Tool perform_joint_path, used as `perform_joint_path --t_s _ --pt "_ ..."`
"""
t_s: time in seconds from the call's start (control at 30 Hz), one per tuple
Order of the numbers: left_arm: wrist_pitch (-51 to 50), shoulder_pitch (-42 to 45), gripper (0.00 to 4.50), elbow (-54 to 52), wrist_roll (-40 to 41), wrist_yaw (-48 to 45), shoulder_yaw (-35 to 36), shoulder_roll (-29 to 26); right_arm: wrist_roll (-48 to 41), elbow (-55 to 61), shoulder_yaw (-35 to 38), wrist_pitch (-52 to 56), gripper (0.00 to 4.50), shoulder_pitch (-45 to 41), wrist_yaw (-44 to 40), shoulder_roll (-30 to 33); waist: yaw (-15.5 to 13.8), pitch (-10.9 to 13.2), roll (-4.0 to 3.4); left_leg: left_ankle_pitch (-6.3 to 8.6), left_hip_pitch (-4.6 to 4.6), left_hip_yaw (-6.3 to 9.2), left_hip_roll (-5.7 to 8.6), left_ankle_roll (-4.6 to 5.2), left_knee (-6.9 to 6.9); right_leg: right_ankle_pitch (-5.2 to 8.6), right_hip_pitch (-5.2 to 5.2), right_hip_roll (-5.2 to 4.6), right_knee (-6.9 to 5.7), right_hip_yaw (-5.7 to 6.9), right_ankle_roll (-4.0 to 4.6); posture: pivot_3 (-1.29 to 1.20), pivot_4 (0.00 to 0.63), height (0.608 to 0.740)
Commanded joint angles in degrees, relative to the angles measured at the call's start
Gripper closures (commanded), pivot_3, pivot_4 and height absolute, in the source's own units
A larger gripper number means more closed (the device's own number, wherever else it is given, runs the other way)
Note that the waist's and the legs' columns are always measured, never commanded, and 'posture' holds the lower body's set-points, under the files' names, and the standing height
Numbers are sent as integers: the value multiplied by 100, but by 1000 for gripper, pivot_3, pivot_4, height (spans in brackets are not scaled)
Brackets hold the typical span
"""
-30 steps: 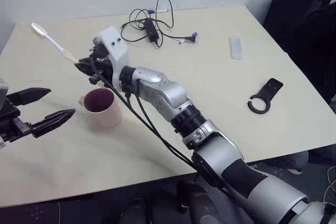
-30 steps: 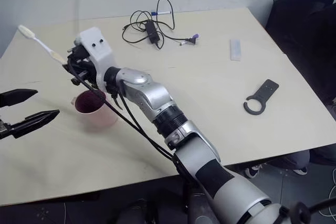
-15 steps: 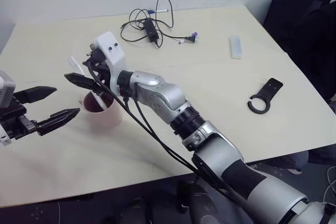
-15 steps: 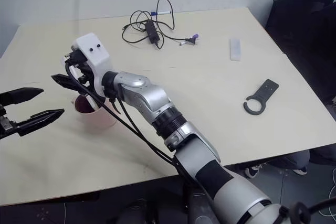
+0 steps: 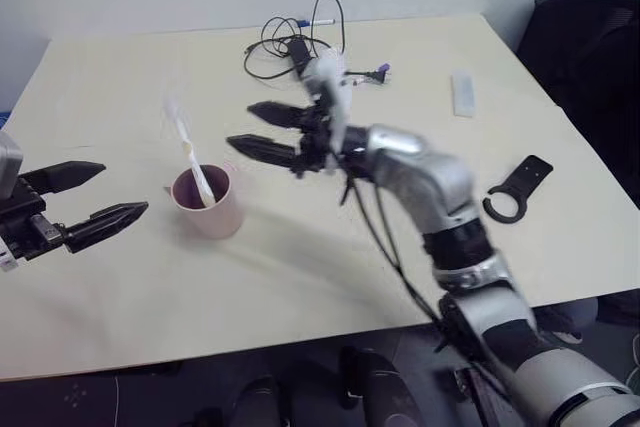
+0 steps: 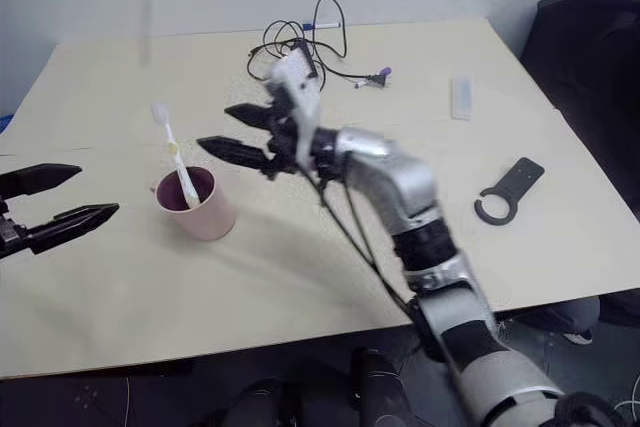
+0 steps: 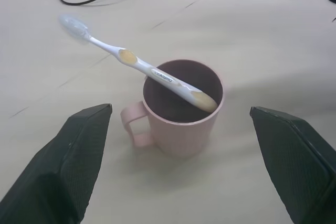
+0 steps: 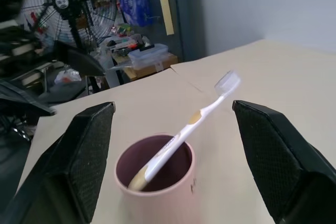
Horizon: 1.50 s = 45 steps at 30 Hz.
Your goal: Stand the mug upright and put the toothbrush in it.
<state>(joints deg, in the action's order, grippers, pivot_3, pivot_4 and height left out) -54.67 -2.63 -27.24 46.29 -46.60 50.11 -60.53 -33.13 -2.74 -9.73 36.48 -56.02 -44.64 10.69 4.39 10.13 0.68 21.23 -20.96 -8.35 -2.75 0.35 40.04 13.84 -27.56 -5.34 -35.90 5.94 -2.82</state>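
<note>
Toothbrush (image 5: 188,153) sits in upright mug (image 5: 207,202)!
Right gripper (image 5: 262,131) hangs beside it, fingers spread, empty; left gripper (image 5: 96,194) spread wide too.

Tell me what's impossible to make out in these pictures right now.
- Mug bottom: hidden by its own wall in each view, so where the toothbrush handle end rests is unclear.
- Right gripper: motion-blurred in head views.
- Cable bundle: too small to identify parts.
- Left gripper: its base cut by frame edge.
</note>
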Motion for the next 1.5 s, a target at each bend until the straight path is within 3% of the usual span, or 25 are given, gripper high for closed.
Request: perform_joint_path --t_s 0.03,0.13,0.2,0.37,0.47,0.5,0.63,0.87,1.5 --pt "246 167 0 130 -111 -79 -115 -163 -96 291 82 335 759 -46 161 -97 46 0 -1 0 4 -4 0 -2 -3 1 0 1 -5 0 1 0 150 740" --pt "367 269 0 256 -176 -212 -291 -270 -76 352 116 510 759 -44 207 -61 43 0 -1 -1 11 -11 -1 -8 -7 5 -2 3 -11 0 9 0 150 740" --pt "458 320 0 360 -252 -296 -384 -342 -126 399 143 641 1148 -31 182 -26 32 1 -1 -1 10 -10 -1 -8 -9 5 -3 3 -9 2 9 0 150 740" --pt "631 425 0 638 -405 -482 -493 -513 -123 547 -52 846 2727 -34 -2 -56 13 1 -1 -1 3 -7 1 -7 -6 5 -4 10 -8 9 9 0 150 740" --pt "778 284 0 756 -638 -727 -449 -622 301 327 -546 727 3901 -283 38 -299 21 0 -1 -1 4 -8 1 -7 -6 5 -4 27 -8 11 9 0 150 740" --pt "852 201 0 781 -736 -829 -429 -652 522 165 -775 613 4090 -415 41 -400 35 1 -1 -1 3 -9 2 -7 -6 5 -5 30 -7 11 9 0 150 740" --pt "984 49 0 753 -906 -985 -387 -625 1402 -744 -1465 -98 4090 -867 54 -880 73 2 -3 7 14 -28 -5 -28 -8 13 -14 67 -13 10 24 0 150 740" --pt "852 -116 0 411 -852 -954 -157 -400 2177 -2117 -1613 -646 4090 -1354 212 -1575 52 1 -1 9 1 -23 -14 -39 -3 20 -14 71 -12 5 36 0 150 740" --pt "886 -54 0 406 -826 -823 -114 -199 3694 -2768 -1964 -2091 4090 -1799 -300 -1633 58 0 0 8 -3 -5 -49 -47 -1 24 -14 75 -13 -2 43 0 150 740"
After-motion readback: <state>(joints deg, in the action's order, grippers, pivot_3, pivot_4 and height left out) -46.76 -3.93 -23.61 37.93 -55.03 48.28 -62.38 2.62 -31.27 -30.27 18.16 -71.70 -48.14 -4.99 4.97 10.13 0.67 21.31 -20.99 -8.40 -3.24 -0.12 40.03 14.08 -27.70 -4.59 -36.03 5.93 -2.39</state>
